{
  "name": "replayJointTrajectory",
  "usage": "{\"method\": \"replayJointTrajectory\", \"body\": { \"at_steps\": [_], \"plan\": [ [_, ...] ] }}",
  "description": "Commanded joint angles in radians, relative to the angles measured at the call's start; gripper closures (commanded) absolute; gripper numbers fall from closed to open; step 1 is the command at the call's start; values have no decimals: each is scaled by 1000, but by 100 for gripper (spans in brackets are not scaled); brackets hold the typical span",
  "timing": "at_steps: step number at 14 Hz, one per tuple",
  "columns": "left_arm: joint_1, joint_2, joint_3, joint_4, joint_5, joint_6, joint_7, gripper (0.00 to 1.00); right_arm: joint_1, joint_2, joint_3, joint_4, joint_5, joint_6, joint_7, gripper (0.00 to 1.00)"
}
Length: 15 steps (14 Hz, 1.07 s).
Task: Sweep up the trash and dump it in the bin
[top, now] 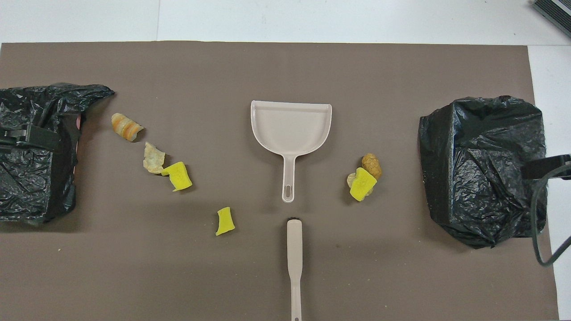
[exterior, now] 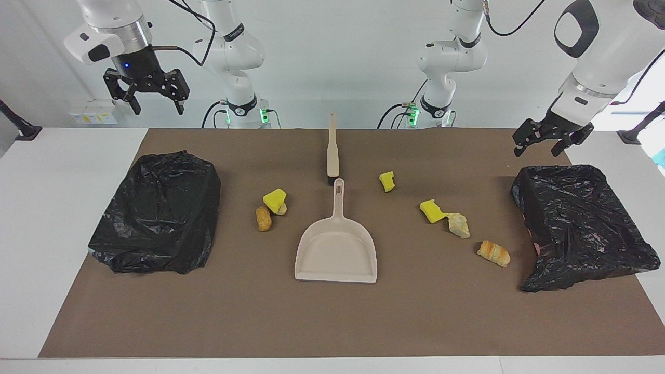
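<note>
Several pieces of trash lie on the brown mat. A yellow sponge chunk [exterior: 274, 199] [top: 362, 183] leans on a tan lump [exterior: 264, 218] toward the right arm's end. Another yellow chunk [exterior: 387, 181] [top: 225, 221] lies alone beside the brush. A third yellow chunk [exterior: 432, 211], a pale lump [exterior: 459, 225] and a bread-like roll [exterior: 493, 253] [top: 126, 126] trail toward the left arm's end. One black-bagged bin [exterior: 158, 210] [top: 484, 169] stands at the right arm's end, another [exterior: 579, 223] [top: 31, 151] at the left arm's. My right gripper [exterior: 158, 109] hangs open and empty, high over its bin's near side. My left gripper [exterior: 537, 150] hangs open and empty over its bin's near edge.
A beige dustpan [exterior: 336, 249] [top: 291, 125] lies mid-mat with its handle pointing toward the robots. A beige brush [exterior: 332, 150] [top: 294, 263] lies in line with that handle, nearer to the robots. White table [exterior: 62, 208] borders the mat at both ends.
</note>
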<state>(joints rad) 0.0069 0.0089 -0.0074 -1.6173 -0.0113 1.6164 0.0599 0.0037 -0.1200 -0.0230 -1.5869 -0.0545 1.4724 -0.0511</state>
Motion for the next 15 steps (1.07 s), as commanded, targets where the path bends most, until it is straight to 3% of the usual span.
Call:
{"method": "replayJointTrajectory", "body": {
  "at_steps": [1, 15],
  "plan": [
    [-8, -15, 0, -9, 13, -15, 6, 0, -13, -20, 0, -21, 21, -3, 7, 0],
    [-8, -17, 0, -10, 13, -6, -3, 0, -16, -32, -9, -39, 21, -4, -1, 0]
  ]
}}
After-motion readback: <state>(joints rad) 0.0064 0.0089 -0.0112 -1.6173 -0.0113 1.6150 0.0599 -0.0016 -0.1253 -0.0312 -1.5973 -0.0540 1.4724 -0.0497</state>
